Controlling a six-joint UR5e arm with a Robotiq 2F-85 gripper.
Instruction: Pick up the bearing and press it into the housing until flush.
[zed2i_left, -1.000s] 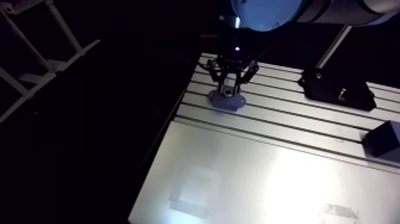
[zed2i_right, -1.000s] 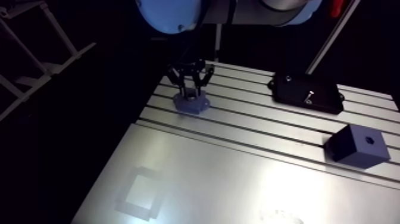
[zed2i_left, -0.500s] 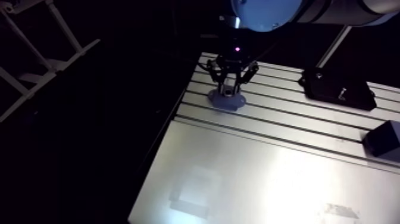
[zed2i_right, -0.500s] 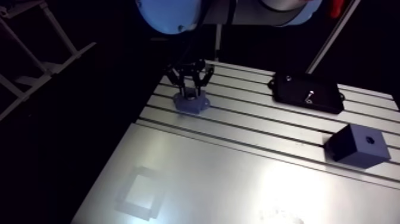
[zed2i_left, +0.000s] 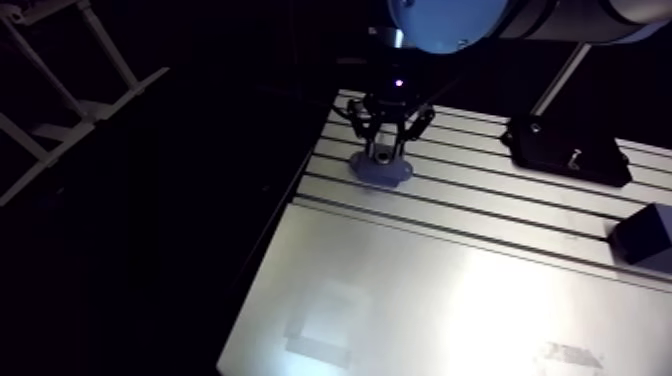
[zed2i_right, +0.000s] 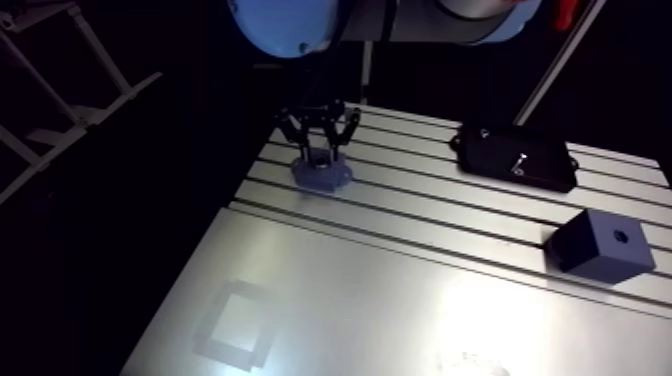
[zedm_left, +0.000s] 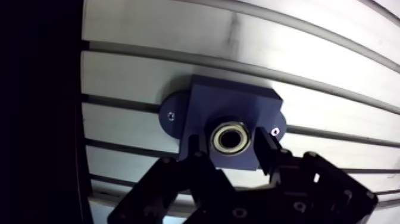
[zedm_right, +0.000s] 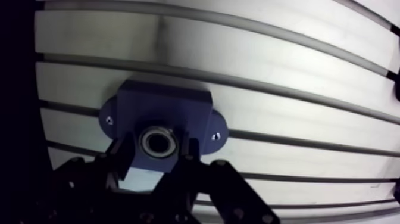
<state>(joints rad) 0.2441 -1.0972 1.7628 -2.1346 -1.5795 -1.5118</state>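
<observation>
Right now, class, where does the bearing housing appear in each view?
Arm view: housing on the table's far slotted part, near its edge, under the claw.
Wrist view: beneath the claw, bearing in its bore.
Shared landmark: the table edge beside it.

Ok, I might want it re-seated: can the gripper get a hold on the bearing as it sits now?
Probably not. The bearing sits sunk in the housing, only its top face showing; the open gripper straddles it from above, but the housing covers its sides.
</observation>
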